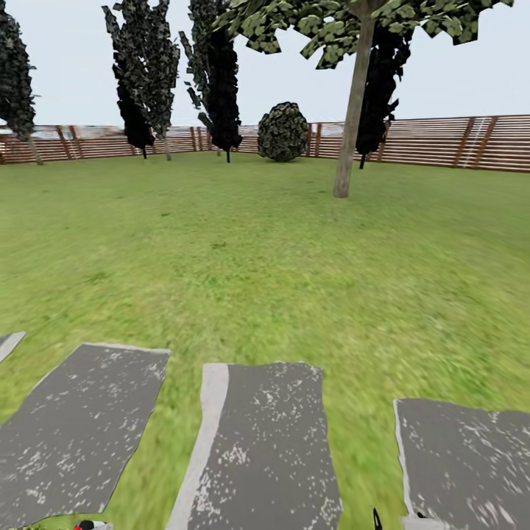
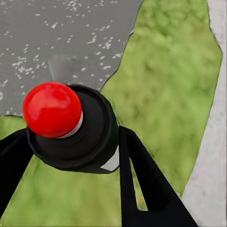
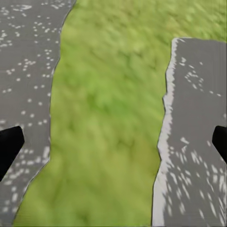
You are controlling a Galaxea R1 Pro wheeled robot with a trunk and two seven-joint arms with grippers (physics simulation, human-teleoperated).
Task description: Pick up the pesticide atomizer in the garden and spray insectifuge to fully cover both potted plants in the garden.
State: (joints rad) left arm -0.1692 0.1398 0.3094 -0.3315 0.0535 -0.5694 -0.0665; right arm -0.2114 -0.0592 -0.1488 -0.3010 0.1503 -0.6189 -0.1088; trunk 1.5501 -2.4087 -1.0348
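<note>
In the left wrist view, my left gripper (image 2: 71, 132) is shut on the pesticide atomizer (image 2: 80, 142), a dark round bottle with a red knob on top and a sliver of pale label. One black finger (image 2: 142, 179) presses each side of it. Its red top (image 1: 85, 525) peeks in at the head view's lower edge. My right gripper (image 3: 113, 144) is open and holds nothing, hanging over a grass strip between two slabs. The garden lawn (image 1: 265, 250) stretches ahead. The potted plants are out of view.
Grey speckled paving slabs (image 1: 258, 449) lie just ahead with grass strips between them. A thin tree trunk (image 1: 352, 110) stands ahead to the right. A round bush (image 1: 283, 132) and dark cypress trees (image 1: 221, 73) line the brown slatted fence (image 1: 442, 143) at the back.
</note>
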